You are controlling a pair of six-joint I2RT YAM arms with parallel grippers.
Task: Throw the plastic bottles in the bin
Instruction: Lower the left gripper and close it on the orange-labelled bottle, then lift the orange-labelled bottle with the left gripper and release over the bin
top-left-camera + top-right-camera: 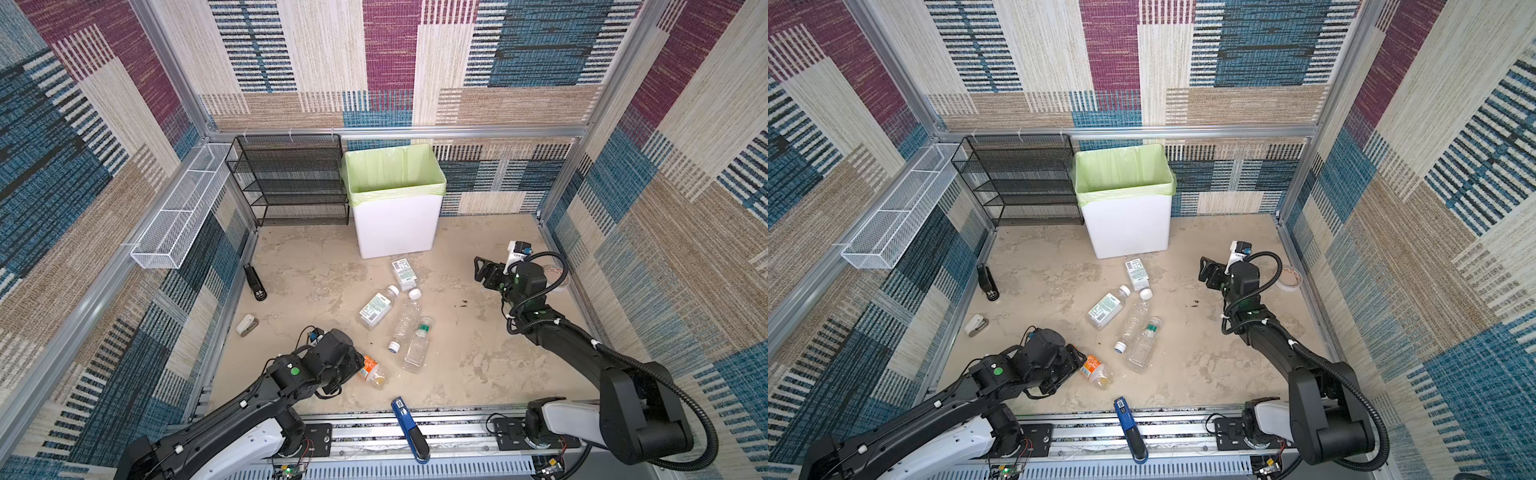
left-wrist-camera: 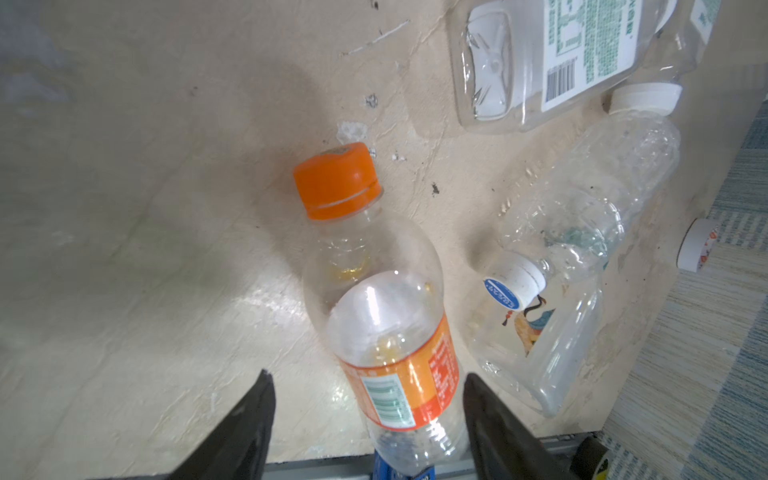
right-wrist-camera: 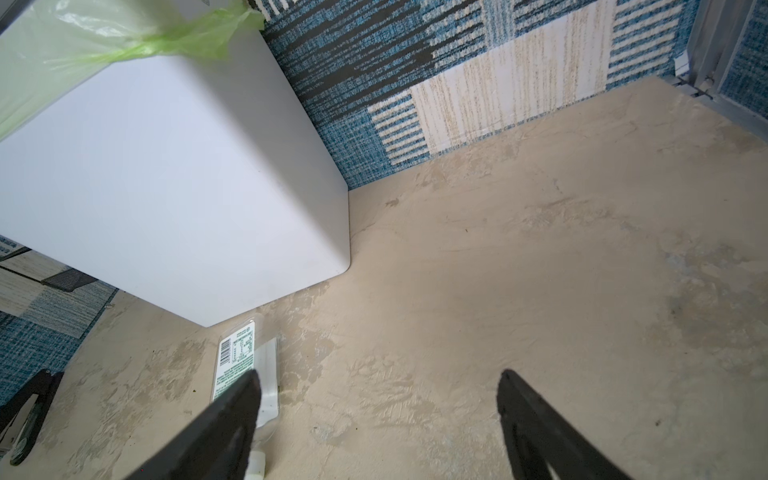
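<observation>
Your left gripper [image 2: 368, 376] points down over the orange bottle [image 2: 386, 316], which lies flat near the table's [image 1: 478, 365] front edge. The fingers stand half-spread astride its labelled body. One nearly touches and the other shows a gap, so it looks like a grab being lined up, not yet a hold. Several clear bottles [image 1: 406, 318] lie mid-table, one just before the bin [image 1: 395, 232] at the back wall. Your right gripper [image 3: 381, 372] hangs near the bin's front right, fingers wide and empty, probably kept clear so the left has a free path.
</observation>
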